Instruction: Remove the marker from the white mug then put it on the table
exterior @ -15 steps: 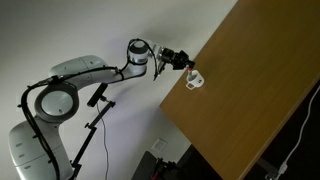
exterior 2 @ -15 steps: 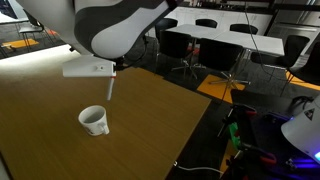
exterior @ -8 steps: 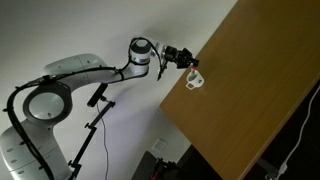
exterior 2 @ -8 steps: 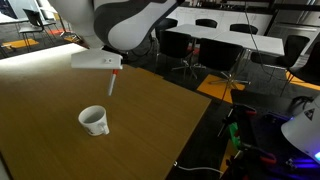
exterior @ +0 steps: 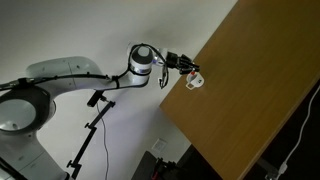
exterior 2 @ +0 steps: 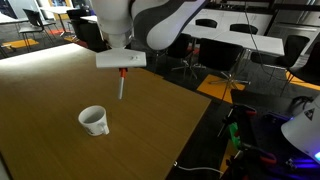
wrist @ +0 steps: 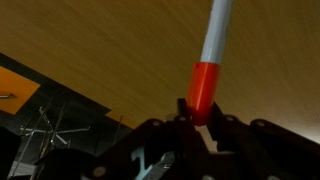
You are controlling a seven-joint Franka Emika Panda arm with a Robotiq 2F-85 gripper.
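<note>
Marker (wrist: pixel 204 85) is seen clamped by its red end between the dark fingers (wrist: pixel 178 122) of the gripper (wrist: pixel 203 120), which is closed on it; in the wrist view the white barrel is shown running away from the gripper towards the brown wood. In an exterior view the marker (exterior 2: pixel 122 86) is seen hanging nearly upright straight below the gripper (exterior 2: pixel 121 69), red part uppermost, fully out of the mug and apart from it. Whether its lower tip touches the wood cannot be told. The mug (exterior 2: pixel 93 120) is found below the gripper and off to one side, near it, standing upright on the table (exterior 2: pixel 40 90) with its dark inside showing and nothing seen in it. In an exterior view the gripper (exterior: pixel 187 67) is seen just beside the mug (exterior: pixel 195 82), close to the edge of the table (exterior: pixel 260 90), with the white arm (exterior: pixel 95 75) reaching back from it before a pale wall (exterior: pixel 100 25). Farther beyond the gripper, past the table's far edge, dark chairs (exterior 2: pixel 180 45) are seen set around pale tables (exterior 2: pixel 240 25).
</note>
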